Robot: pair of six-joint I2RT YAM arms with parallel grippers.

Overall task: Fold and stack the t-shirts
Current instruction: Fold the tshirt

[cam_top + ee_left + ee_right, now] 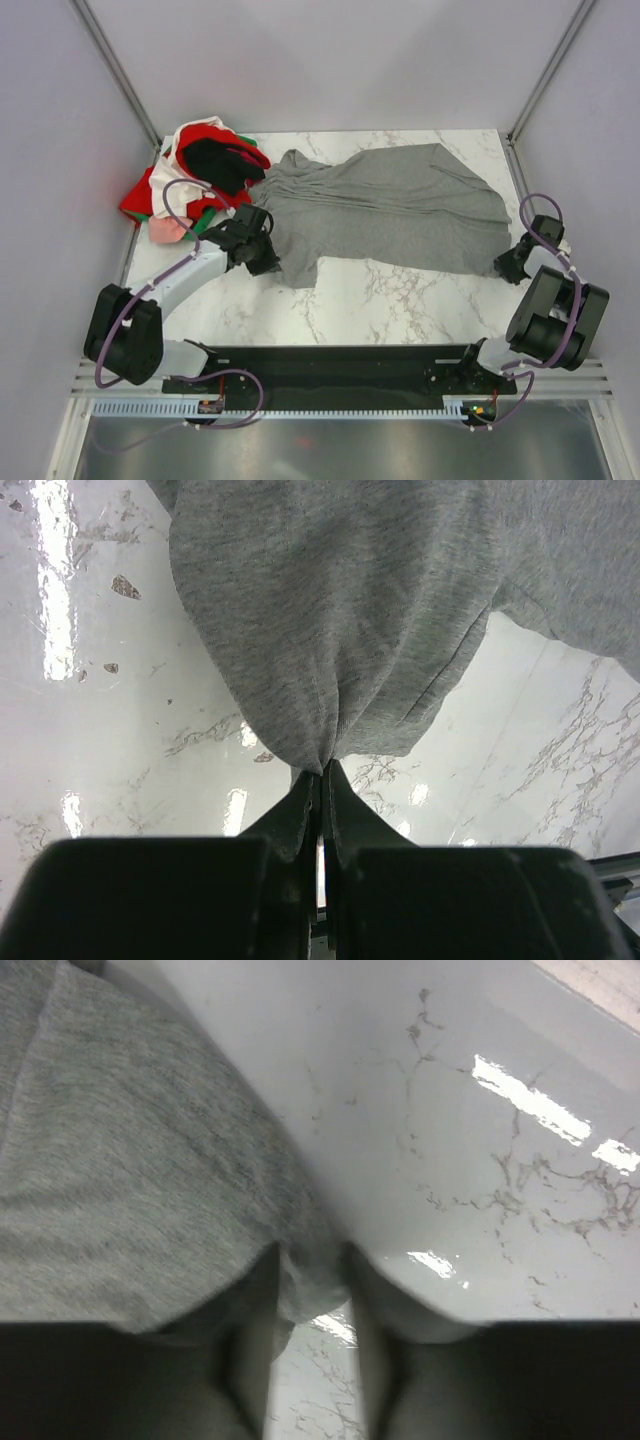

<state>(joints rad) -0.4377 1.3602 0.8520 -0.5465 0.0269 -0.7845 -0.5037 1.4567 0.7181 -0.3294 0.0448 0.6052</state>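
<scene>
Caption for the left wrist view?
Left gripper, fingers shut, pinches a fold of the grey t-shirt above the marble table.

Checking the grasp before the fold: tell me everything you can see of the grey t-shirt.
The grey t-shirt is heather-grey cloth, lying rumpled across the far half of the marble table, pleated toward its left. The left gripper is shut on a bunched edge; its right edge sits between the fingers of the right gripper.
</scene>
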